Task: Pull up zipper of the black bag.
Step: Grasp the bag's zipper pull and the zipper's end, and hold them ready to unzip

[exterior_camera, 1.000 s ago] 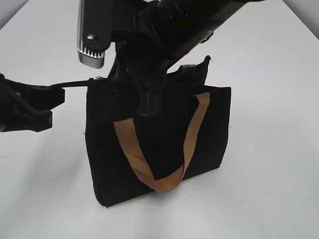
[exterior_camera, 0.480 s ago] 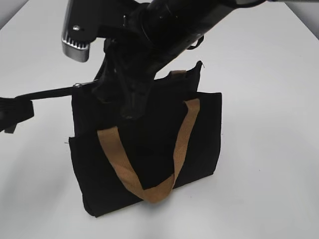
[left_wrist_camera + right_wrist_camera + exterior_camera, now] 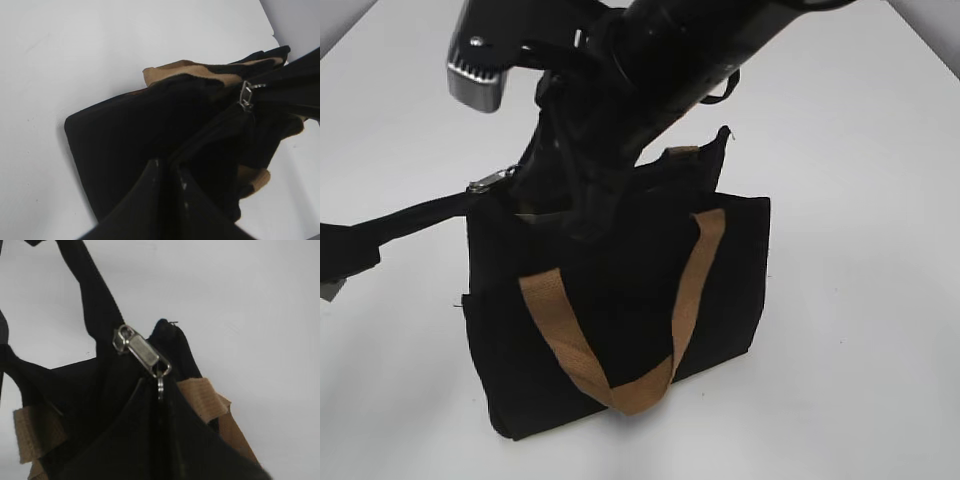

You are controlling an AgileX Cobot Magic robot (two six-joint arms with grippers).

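Observation:
The black bag [image 3: 740, 270] stands upright on the white table, a tan handle [image 3: 560, 335] hanging down its front. The zipper's silvery slider [image 3: 490, 182] sits at the bag's top left corner. It also shows in the right wrist view [image 3: 142, 352] and the left wrist view [image 3: 246, 94]. My right gripper [image 3: 520, 190] reaches down from above and is shut on the small pull tab [image 3: 160, 385]. My left gripper [image 3: 335, 260], at the left edge, is shut on the black zipper tail strip [image 3: 415, 215], which runs taut to the slider. Its jaws [image 3: 167, 167] close on black fabric.
The white table [image 3: 860, 380] surrounds the bag on all sides. My right arm and its silver wrist camera [image 3: 475, 75] hang over the bag's top and hide most of the zip line. The second tan handle [image 3: 682, 152] shows behind.
The bag and slider have shifted left. My left gripper has pulled further left and lower, so the tail strip now slants down to the left. Both grips have held.

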